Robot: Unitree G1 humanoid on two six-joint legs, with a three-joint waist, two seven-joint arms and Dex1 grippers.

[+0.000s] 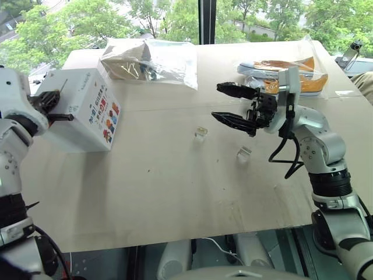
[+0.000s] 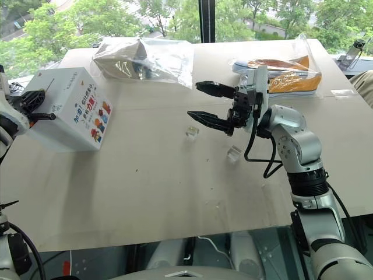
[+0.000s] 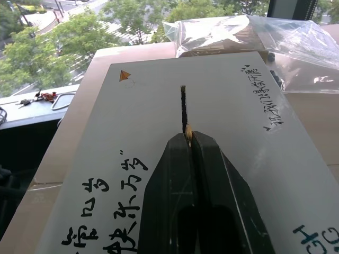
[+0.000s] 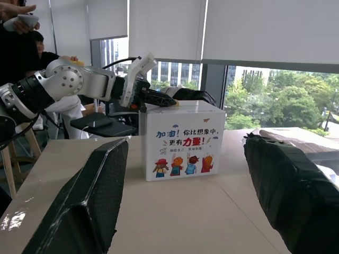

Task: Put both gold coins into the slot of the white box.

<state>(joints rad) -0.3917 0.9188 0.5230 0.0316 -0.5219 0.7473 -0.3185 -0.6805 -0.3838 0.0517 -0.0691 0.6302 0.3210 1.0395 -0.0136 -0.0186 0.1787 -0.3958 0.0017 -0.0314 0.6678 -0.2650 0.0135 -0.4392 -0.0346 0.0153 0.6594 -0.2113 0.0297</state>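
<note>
A gold coin (image 3: 187,134) is pinched edge-on between the clenched fingers of the left gripper (image 3: 188,138), with only a sliver of yellow showing at the fingertips. The gripper hovers over the top face of the white box (image 1: 87,111), and the coin's edge sits in line with the slot (image 3: 183,106), a thin dark slit just ahead of the fingertips. Holding the coin on edge, lined up along the slit, looks deliberate: it is the only way a flat disc would pass through so narrow an opening. Whether the coin already touches the box top cannot be told.

The box stands at the left edge of the worktop (image 1: 175,192), its printed side with coloured cartoon figures facing the middle. The right gripper (image 1: 233,106) is raised above the centre of the worktop, pointing toward the box, its fingers spread wide and holding nothing; it seems to be waiting out of the way. Two small clear cubes (image 1: 201,133) lie on the worktop below it. Two clear plastic bags (image 1: 151,58) with goods inside rest along the far edge, the left one just behind the box. A second coin cannot be made out.
</note>
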